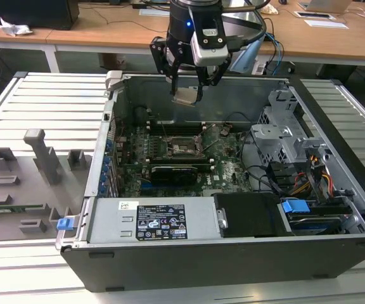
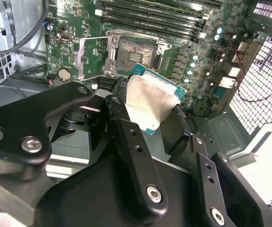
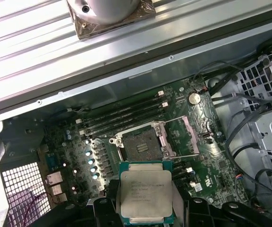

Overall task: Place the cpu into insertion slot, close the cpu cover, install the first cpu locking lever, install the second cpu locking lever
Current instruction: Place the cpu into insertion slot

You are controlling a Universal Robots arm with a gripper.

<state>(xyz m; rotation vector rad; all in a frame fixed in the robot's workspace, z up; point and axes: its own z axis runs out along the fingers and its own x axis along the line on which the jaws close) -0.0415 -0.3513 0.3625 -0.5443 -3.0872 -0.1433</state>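
Our black two-fingered gripper (image 1: 187, 88) grasps the cpu (image 3: 144, 194), a small flat square chip with a pale silver-beige metal top. The fingers (image 2: 126, 137) pinch two opposite edges. We judge this grip keeps the chip level, metal side up, so that it can sit flat. It hangs in the air inside the open grey metal computer case (image 1: 170, 259), apart from the insertion slot (image 3: 140, 144), a small square black socket on the green circuit board (image 3: 211, 175). Beside the slot, the cpu cover (image 2: 111, 56), a thin silver metal frame plate, is swung open, leaving the socket bare. We count one chip, one socket, one cover, two fingers.
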